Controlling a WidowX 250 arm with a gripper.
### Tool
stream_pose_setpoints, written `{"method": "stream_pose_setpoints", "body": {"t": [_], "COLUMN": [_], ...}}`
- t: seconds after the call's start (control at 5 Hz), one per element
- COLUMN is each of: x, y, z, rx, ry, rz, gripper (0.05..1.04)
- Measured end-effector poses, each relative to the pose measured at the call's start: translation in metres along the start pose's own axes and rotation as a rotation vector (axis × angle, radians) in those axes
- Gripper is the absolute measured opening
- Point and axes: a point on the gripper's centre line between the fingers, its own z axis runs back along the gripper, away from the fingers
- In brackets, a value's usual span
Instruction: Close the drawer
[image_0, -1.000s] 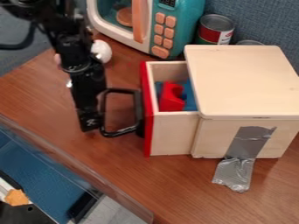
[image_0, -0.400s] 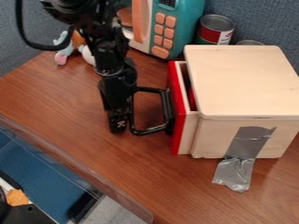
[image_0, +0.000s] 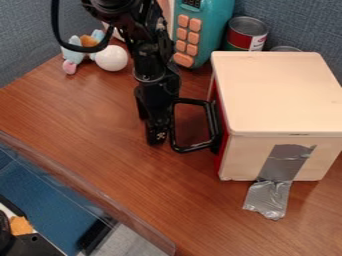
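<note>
Drawer has slid farther into its box; hand apart or together, cannot tell.

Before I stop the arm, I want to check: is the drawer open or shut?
Shut, or very nearly: its red front sits against the box, with no gap visible.

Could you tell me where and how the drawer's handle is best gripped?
I'd take the black handle by its outer bar, probably from above: its loop stands out from the red drawer front, leaving a gap inside that should let a grip close around the bar.
</note>
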Motion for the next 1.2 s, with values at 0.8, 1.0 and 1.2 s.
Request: {"method": "stream_pose_setpoints", "body": {"t": [0.8,1.0,1.2], "x": [-0.074,-0.093,-0.111], "y": [0.012,-0.003,-0.017], "z": [0.084,0.121,0.143], "rx": [0.008,0.013,-0.005], "ry": [0.320,0.257,0.212], "rz": [0.479,0.469,0.458], "gripper": [1.000,1.000,1.000]}}
